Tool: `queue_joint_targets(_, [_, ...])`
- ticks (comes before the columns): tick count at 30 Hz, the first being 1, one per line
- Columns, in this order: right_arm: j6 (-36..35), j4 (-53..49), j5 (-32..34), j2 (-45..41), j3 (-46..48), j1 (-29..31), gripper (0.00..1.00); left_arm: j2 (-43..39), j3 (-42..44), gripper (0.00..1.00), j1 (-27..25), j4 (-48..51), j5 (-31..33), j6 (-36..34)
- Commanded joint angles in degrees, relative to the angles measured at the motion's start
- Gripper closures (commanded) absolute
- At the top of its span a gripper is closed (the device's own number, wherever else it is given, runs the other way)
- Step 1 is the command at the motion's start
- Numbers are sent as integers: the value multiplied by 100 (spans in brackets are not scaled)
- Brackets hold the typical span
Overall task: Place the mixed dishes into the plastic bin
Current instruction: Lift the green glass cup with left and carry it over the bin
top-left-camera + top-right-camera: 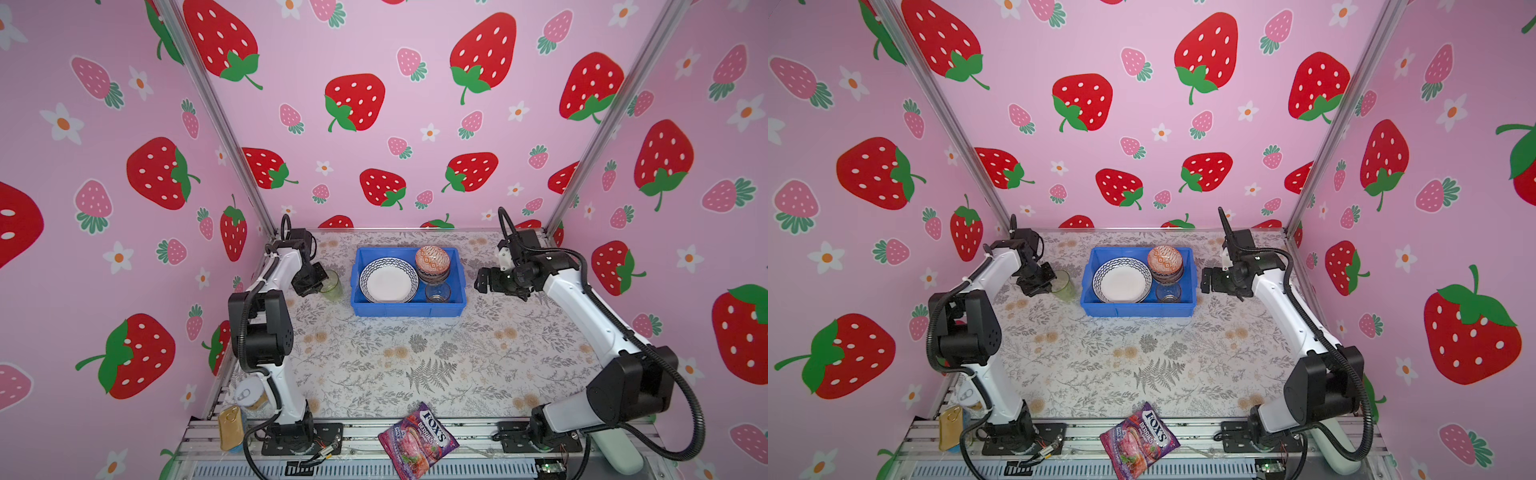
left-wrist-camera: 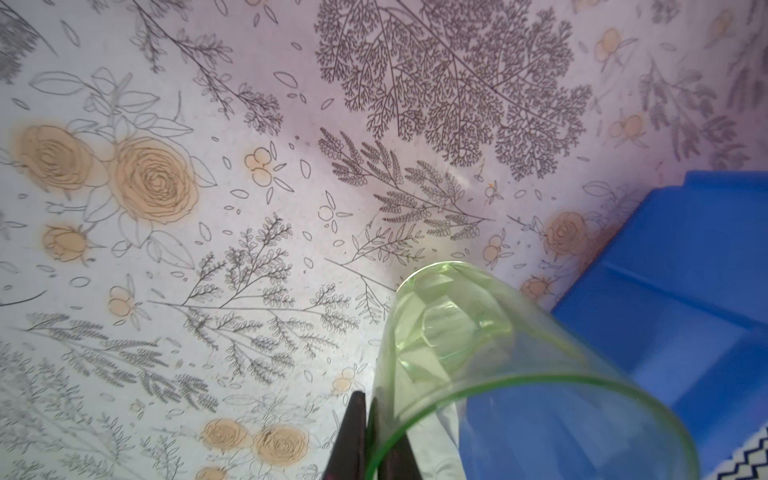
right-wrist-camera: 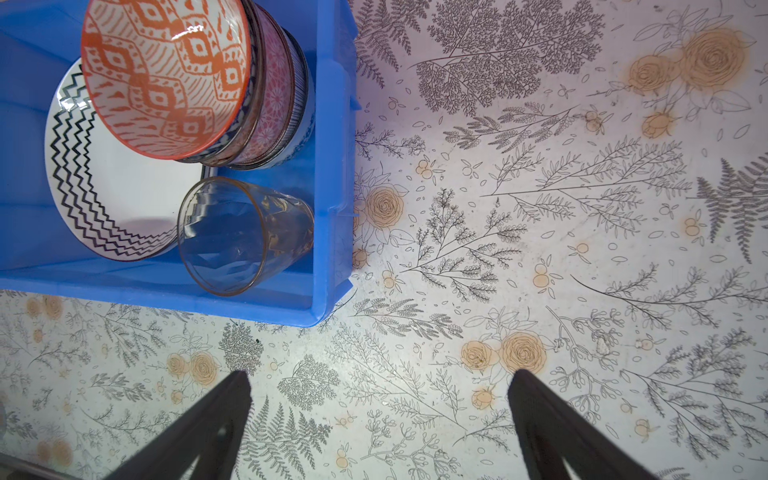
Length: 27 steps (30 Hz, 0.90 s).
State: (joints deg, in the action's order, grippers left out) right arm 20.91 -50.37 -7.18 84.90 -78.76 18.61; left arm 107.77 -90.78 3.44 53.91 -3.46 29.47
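A green glass tumbler (image 1: 333, 287) (image 1: 1064, 286) (image 2: 478, 353) is just left of the blue plastic bin (image 1: 407, 311) (image 1: 1138, 311) (image 2: 685, 257) (image 3: 328, 166). My left gripper (image 1: 321, 277) (image 1: 1053, 278) (image 2: 368, 399) is shut on its rim, one finger inside the glass and one outside. In the bin lie a white plate with a zigzag rim (image 1: 388, 282) (image 3: 124, 195), a stack of patterned bowls with an orange one on top (image 1: 432, 259) (image 3: 166, 79), and an amber-tinted tumbler (image 1: 437, 292) (image 3: 245, 237). My right gripper (image 1: 480, 283) (image 1: 1206, 282) (image 3: 380, 382) hangs open and empty, right of the bin.
A purple FOX'S candy bag (image 1: 417, 440) lies at the table's front edge. A gold tin and a round pale-lidded can sit at the front left beside the left arm's base. Strawberry-print walls close in three sides of the floral table (image 1: 415, 365).
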Motion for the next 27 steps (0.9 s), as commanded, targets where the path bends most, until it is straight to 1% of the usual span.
queue_joint_targets(1, [-97,-26,-96,9,-87,-24,1,-505,-474,100,-125,504,210,-238])
queue_joint_targets(6, [-104,35,-258,25,-92,-33,1,-862,-952,100,-465,1004,178,-455])
queue_joint_targets(10, [-139,26,-414,70,-174,-100,1,-1010,-1509,100,-1159,1281,229,-543])
queue_joint_targets(14, [-113,19,-512,-57,-163,-201,1,-953,-2044,100,-1833,1402,329,-513])
queue_joint_targets(22, [25,81,-564,-517,398,-366,1,-429,-2893,100,-3112,1324,286,-291])
queue_joint_targets(27, [113,26,-505,-850,672,-444,1,259,-3672,100,-3634,1464,285,-337])
